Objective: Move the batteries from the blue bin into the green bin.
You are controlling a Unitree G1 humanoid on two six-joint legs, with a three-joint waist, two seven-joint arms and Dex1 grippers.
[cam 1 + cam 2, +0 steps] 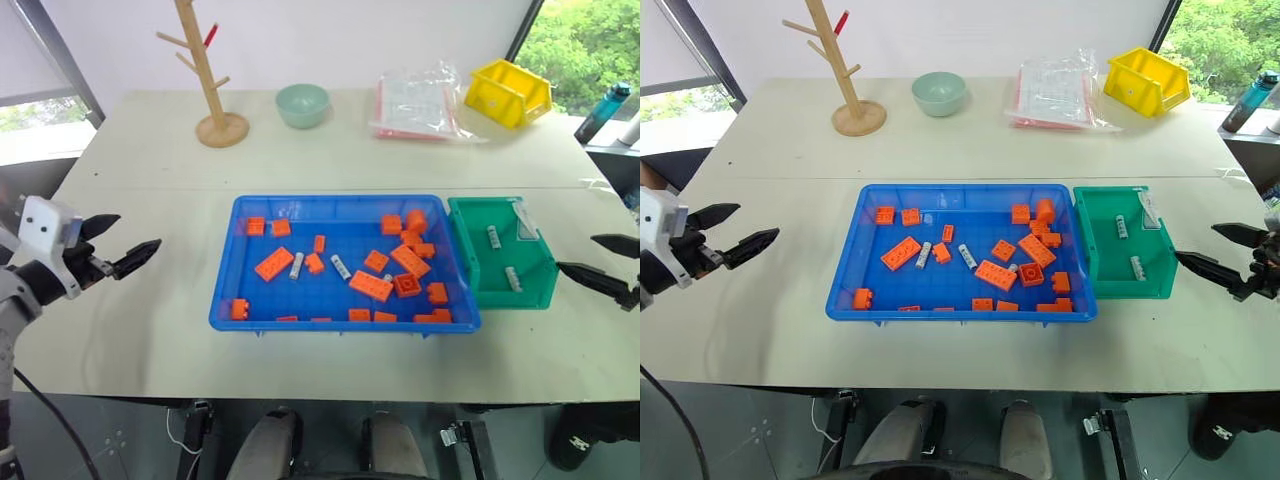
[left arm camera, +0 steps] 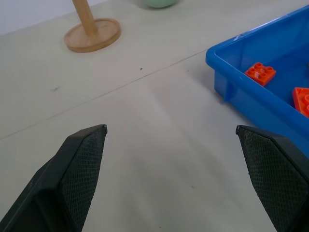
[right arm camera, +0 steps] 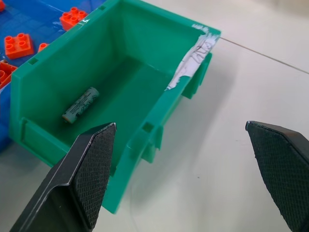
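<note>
On the pale table (image 1: pixel 150 340) in front of us sits the big, flat, bright-blue plastic bin (image 1: pixel 225 290). Touching its right side is the small, deep green plastic bin (image 1: pixel 482 292).

We look for writing first. A torn white paper label on the green bin has thin grey scribbles on it, but we cannot read them. One small silver-grey metal battery (image 3: pixel 80 104) in that bin has tiny print on its side, too small for us to read.

Two batteries lie inside the green bin, the one near the front (image 1: pixel 512 279) and another further back (image 1: pixel 493 237). Three more lie on the blue bin's floor (image 1: pixel 296 265) (image 1: pixel 341 267), close together among the orange toy bricks (image 1: pixel 371 286).

Our left gripper (image 1: pixel 118 248) hangs over bare table, well to the left of the blue bin, and points toward it. Its two black fingers (image 2: pixel 77 169) are spread wide with nothing between them.

Our right gripper (image 1: pixel 612 262) hangs just to the right of the green bin and points toward it. Its fingers (image 3: pixel 89 169) are spread wide too, and they hold nothing.

At the far side of the table stand a wooden peg tree (image 1: pixel 208 75), a pale green bowl (image 1: pixel 302 105), a clear plastic bag (image 1: pixel 420 105) and a yellow plastic bin (image 1: pixel 508 93).
</note>
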